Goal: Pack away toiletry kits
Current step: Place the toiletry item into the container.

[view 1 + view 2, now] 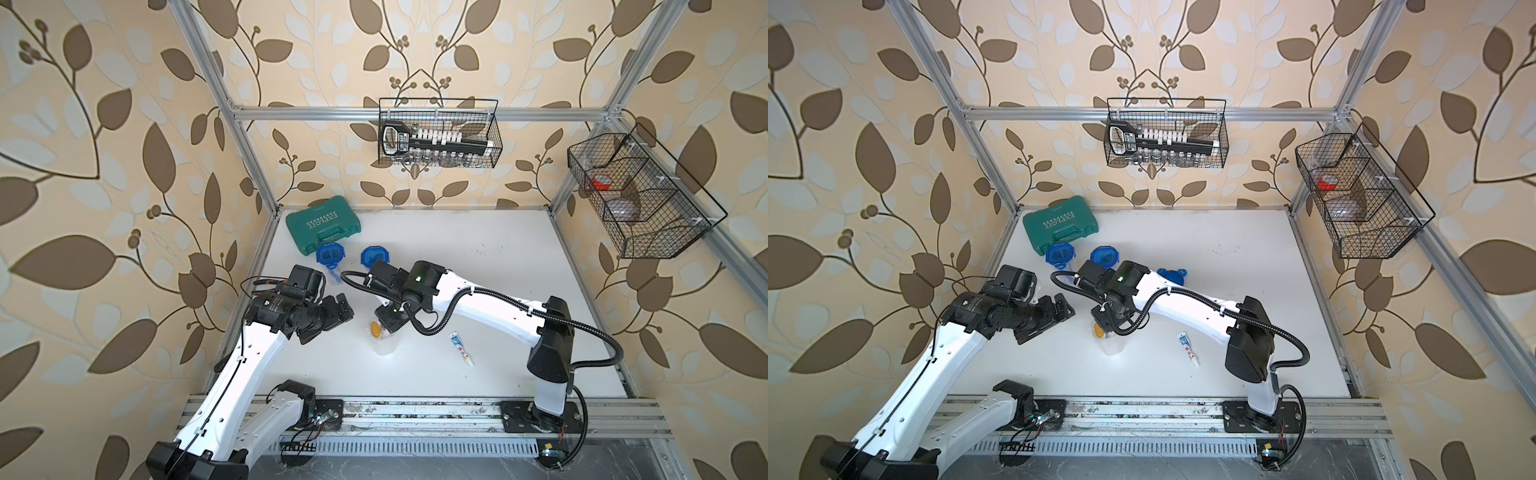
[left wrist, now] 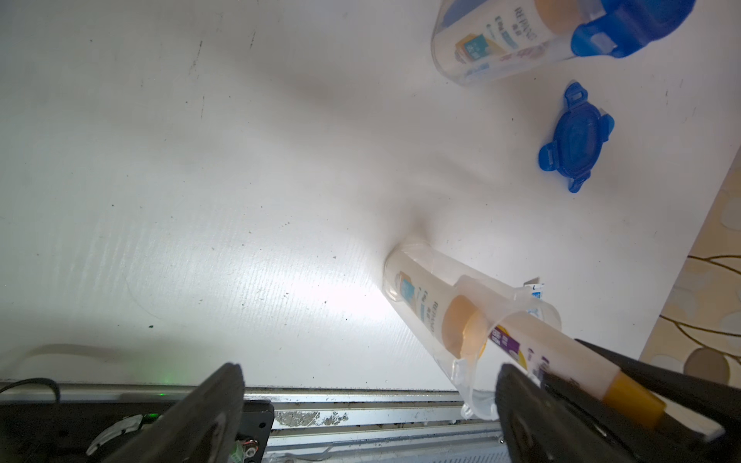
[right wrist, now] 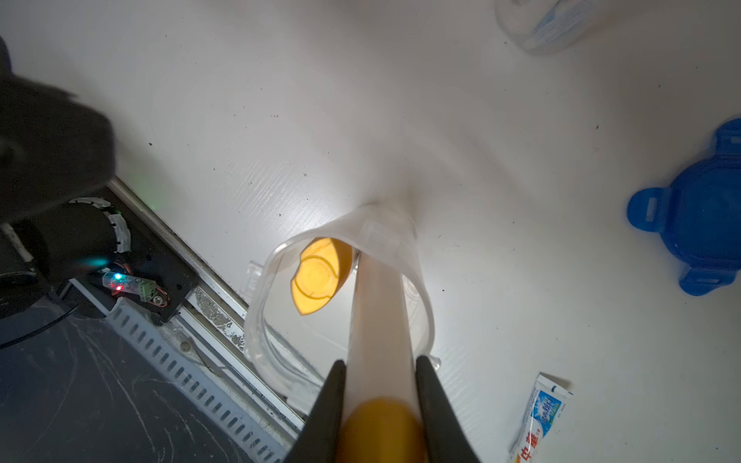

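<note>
Bottle going into the open jar

Our right gripper [image 3: 379, 362] is clamped on a bottle [image 3: 379, 312] near its gold cap, with the base just inside the jar [image 3: 377, 230] mouth beside the inner bottle [image 3: 316, 276]. Our left gripper [image 2: 369, 368] hangs spread wide next to the jar, gripping nothing. We judge the risk to be a jam: the base could catch the inner cap or rim and tip the unsteadied jar. The tube [image 3: 539, 417] lies near the jar; 1 loose lid [image 2: 575, 138] lies apart.

Both top views are showing us the whole surface [image 1: 478, 266] from overhead; both wrist cameras are viewing one jar [image 2: 405, 274] closely.
</note>
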`<state>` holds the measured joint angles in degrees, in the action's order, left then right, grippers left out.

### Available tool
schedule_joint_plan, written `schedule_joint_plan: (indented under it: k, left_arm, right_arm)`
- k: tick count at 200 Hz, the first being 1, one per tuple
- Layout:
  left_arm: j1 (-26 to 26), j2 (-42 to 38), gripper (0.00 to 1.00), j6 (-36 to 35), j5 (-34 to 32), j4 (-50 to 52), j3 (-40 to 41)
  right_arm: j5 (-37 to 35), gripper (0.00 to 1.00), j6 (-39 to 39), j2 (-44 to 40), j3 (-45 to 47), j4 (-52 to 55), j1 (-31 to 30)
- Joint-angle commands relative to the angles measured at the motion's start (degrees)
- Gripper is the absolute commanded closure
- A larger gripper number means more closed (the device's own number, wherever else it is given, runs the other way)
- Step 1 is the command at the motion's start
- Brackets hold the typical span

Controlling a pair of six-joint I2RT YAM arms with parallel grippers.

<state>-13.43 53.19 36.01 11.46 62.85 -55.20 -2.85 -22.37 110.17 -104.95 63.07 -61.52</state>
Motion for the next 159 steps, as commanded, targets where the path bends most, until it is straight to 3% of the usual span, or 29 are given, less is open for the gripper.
schedule_joint_plan:
  k: [1,109,159]
  left_arm:
    - [0.16,-0.15,0.01,0.46,-0.51,1.29,-2.02]
    - [0.21,-0.97,0.01,2.31,-1.38,-0.36,1.06]
    - [0.25,-0.98,0.01,1.88,-1.58,-0.96,1.42]
  right_arm:
    - [-3.18,0.91,0.47,-2.12,-0.05,-0.73,-0.8]
    - [-5.75,0.89,2.46,0.6,-4.75,2.02,-1.39]
    - [-6.11,0.72,2.98,2.35,-7.34,3.86,-2.12]
